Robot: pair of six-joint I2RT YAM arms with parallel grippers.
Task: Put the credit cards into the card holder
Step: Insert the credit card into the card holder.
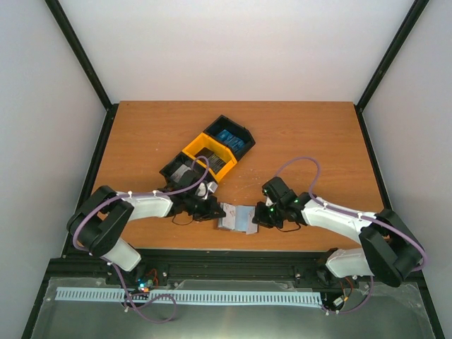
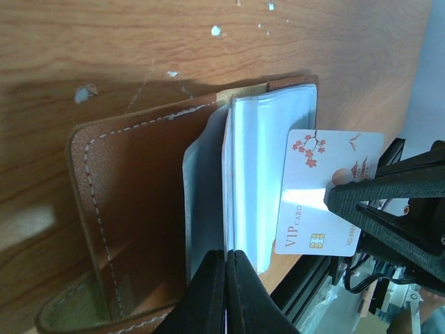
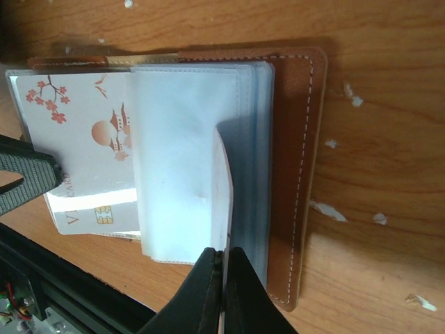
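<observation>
Left claw (image 2: 227, 259) and right claw (image 3: 222, 256), arms bent low, each pinch clear pockets of the card holder (image 2: 132, 209).

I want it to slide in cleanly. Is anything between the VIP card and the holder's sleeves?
Nothing visible does: the VIP card overlaps the clear sleeves of the card holder, with no other thing between.

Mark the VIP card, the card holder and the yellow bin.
VIP card (image 2: 309, 181): left wrist view, on its white face.
card holder (image 2: 132, 209): left wrist view, on the brown outer cover.
yellow bin (image 1: 223, 168): top external view, on its near wall.
</observation>
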